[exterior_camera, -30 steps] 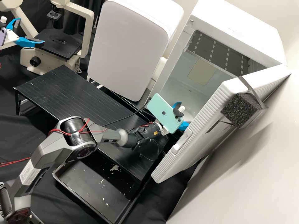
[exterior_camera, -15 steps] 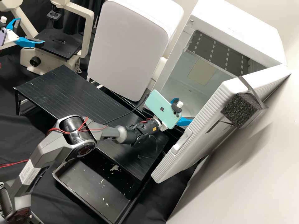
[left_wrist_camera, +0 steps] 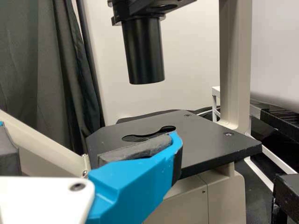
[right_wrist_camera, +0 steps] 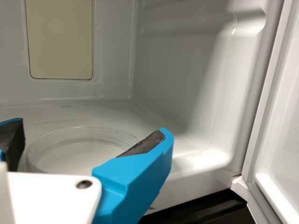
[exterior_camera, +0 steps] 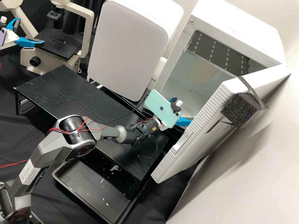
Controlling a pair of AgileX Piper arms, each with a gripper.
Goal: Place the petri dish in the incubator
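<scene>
High view: my right gripper [exterior_camera: 184, 114], three o'clock, unclenched | petri dish [right_wrist_camera: 84, 151] on floor of two-o'clock incubator [exterior_camera: 239, 34] | my left gripper [exterior_camera: 32, 30], ten o'clock, unclenched

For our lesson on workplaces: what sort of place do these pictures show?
Probably a laboratory: there is a microscope, an open white incubator, and a petri dish inside it.

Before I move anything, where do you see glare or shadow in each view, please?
High view: soft shadow on the pale wall beside the open door; left wrist view: dark folds in the curtain; right wrist view: bright glare along the incubator opening's lower edge, and faint highlights on the clear petri dish.
</scene>
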